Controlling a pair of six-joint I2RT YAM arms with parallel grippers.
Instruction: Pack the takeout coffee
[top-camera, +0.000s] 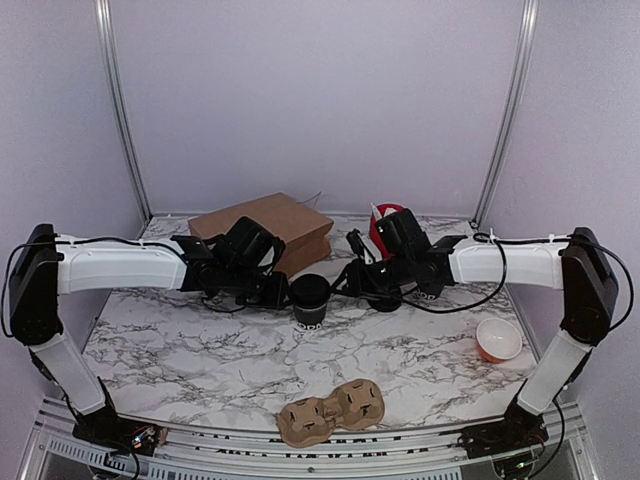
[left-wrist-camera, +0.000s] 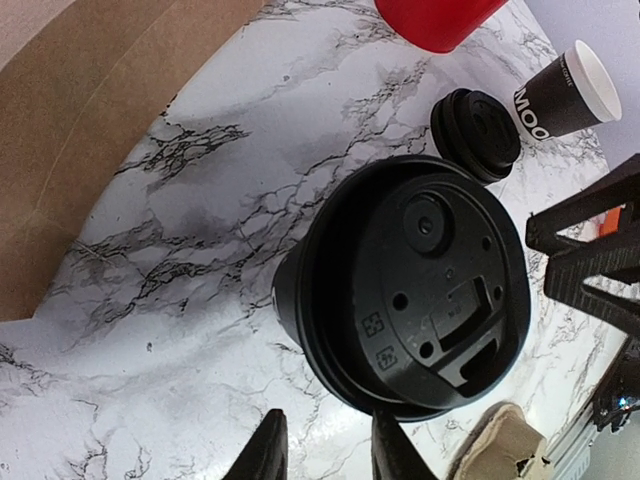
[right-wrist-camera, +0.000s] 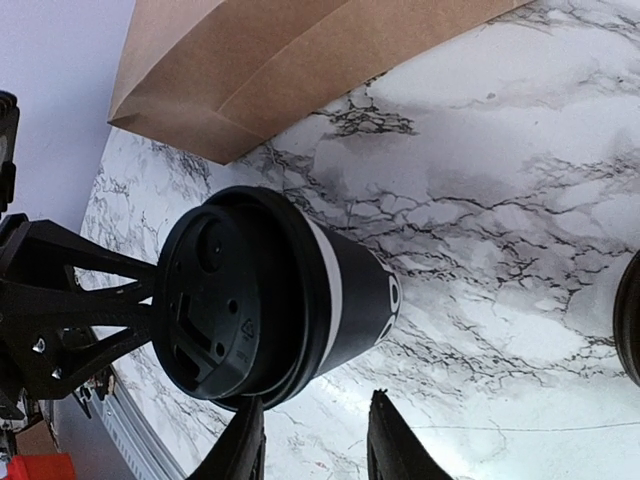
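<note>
The takeout coffee, a small black paper cup with white lettering low on its side and a round black plastic lid on top, stands upright on the white marble-patterned table. It is just in front of the flat brown paper bag, off that bag's right front corner. Its long axis is vertical, so a grasp has to come at the side wall or from above the lid.

Both arms reach in front of the bag and face each other with the cup between them. The left gripper has the cup straight ahead of its fingertips, toward the robot's right. The right gripper has it straight ahead, toward the left. Each pair of jaws stands partly parted with bare marble showing in the gap, clasping nothing, and the gap looks narrower than the cup. Whether either tip touches the lid's rim I cannot tell. From overhead the left gripper looks slightly the closer, right beside the cup's wall.

A moulded brown cardboard cup carrier lies well in front of the bag, near the arm bases. It is probably the cup's destination, and the jaws would likely need to widen first.
</note>
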